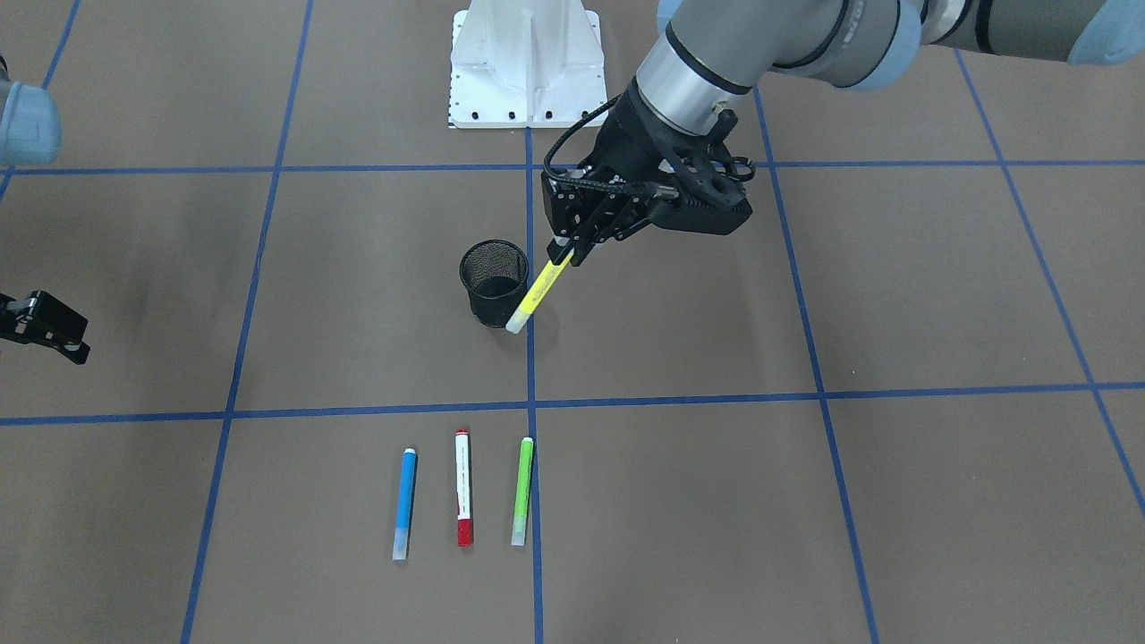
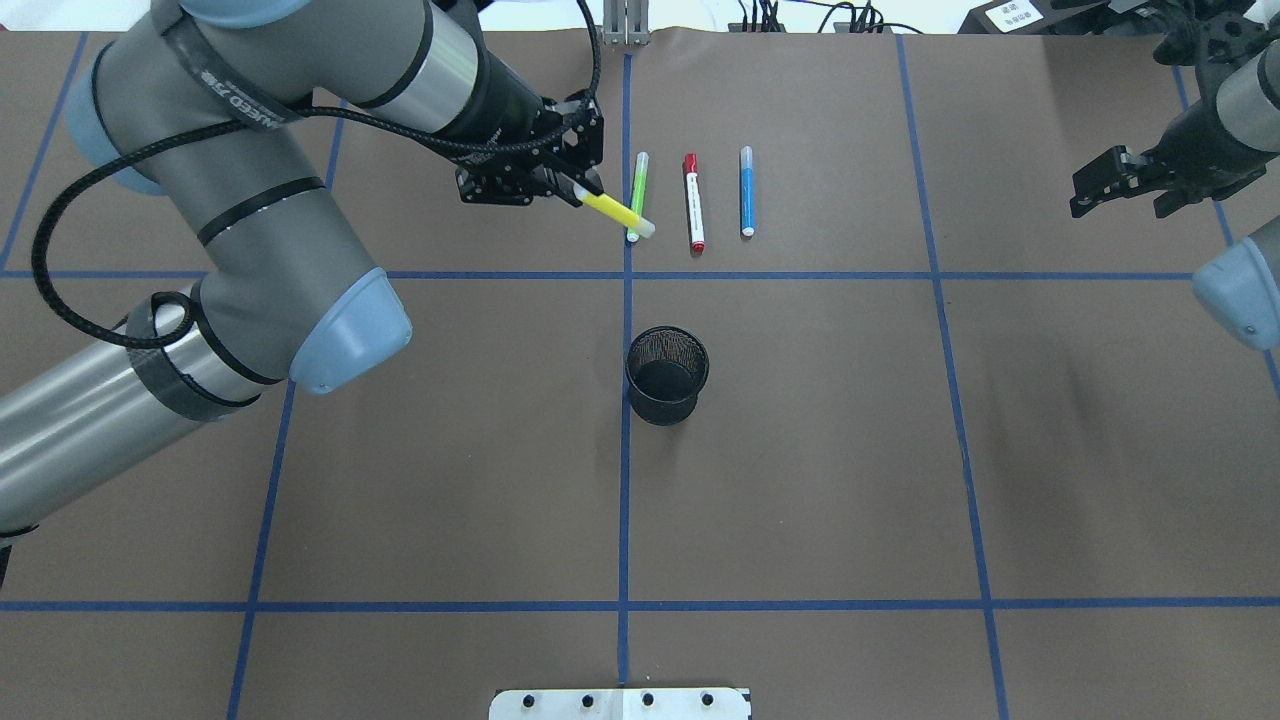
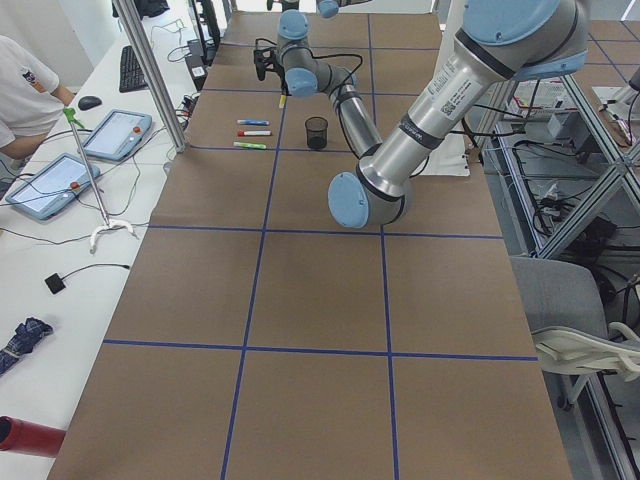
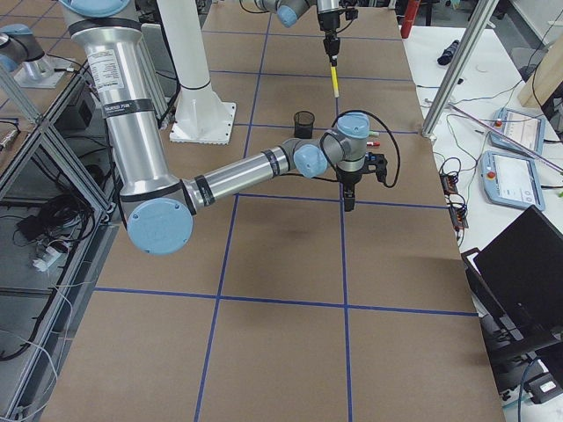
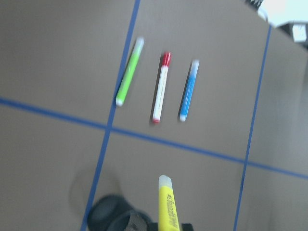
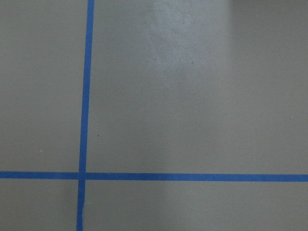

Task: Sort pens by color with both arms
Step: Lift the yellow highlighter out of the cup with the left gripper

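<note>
No wording can be read in full. A black band on the left arm [image 2: 235,105] bears white capitals, upside down in the overhead view and too broken to spell out. The yellow pen [image 5: 167,204] has black print along its barrel, blurred. The red-capped pen [image 1: 463,487] shows a fine line of print on its white barrel, too small. A white label on the right arm [image 4: 110,83] and a white tag [image 2: 1010,15] at the overhead view's top right are illegible.

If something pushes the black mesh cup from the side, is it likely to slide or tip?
The black mesh cup is open mesh and looks empty, so probably light and easily shoved. Upright on flat paper, a high push may tip it; a low one likely slides it.
</note>
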### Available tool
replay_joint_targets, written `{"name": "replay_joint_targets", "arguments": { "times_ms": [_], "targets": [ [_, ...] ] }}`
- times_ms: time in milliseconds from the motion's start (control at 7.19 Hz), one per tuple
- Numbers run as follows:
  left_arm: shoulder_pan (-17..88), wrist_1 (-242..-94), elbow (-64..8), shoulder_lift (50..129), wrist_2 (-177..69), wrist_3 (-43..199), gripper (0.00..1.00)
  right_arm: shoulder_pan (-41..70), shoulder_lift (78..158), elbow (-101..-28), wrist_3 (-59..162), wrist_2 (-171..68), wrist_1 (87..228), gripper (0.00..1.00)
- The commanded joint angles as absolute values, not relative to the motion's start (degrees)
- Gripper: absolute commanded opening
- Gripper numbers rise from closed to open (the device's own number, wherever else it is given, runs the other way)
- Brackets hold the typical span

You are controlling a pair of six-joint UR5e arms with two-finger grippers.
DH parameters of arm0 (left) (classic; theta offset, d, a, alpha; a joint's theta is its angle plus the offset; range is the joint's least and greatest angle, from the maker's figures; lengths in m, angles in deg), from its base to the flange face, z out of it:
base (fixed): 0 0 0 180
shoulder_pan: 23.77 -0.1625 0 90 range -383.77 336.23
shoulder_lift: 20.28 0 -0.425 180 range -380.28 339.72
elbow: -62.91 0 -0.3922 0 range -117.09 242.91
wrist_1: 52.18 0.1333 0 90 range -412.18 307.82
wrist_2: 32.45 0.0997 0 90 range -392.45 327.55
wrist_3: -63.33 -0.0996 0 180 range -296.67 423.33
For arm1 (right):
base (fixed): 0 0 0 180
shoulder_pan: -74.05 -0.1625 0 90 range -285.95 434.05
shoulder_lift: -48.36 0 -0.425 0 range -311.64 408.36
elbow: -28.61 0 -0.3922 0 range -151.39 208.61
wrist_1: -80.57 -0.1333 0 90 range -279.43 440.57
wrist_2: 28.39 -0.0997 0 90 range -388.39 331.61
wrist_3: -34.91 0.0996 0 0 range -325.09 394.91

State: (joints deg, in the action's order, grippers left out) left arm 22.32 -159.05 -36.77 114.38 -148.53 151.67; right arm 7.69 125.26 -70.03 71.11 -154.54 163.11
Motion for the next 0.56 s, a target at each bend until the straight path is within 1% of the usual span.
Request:
{"name": "replay_joint_targets", "arguments": {
  "times_ms": [0, 139, 278, 417],
  "targets": [
    [22.28, -158.97, -36.67, 113.58, -134.29, 151.13, 0.00, 7.69, 125.27, -70.18, 71.21, -152.94, 163.10, 0.99],
    [19.50, -158.80, -35.28, 112.62, -125.61, 151.22, 0.00, 7.69, 125.27, -70.18, 71.12, -152.93, 163.10, 0.99],
    [12.25, -159.23, -32.30, 112.96, -108.99, 151.22, 0.00, 7.78, 125.27, -70.09, 71.12, -152.93, 163.10, 0.99],
    [10.61, -159.58, -27.84, 114.44, -103.34, 151.30, 0.00, 7.78, 125.18, -69.83, 71.04, -152.93, 163.10, 0.99]
  ]
}}
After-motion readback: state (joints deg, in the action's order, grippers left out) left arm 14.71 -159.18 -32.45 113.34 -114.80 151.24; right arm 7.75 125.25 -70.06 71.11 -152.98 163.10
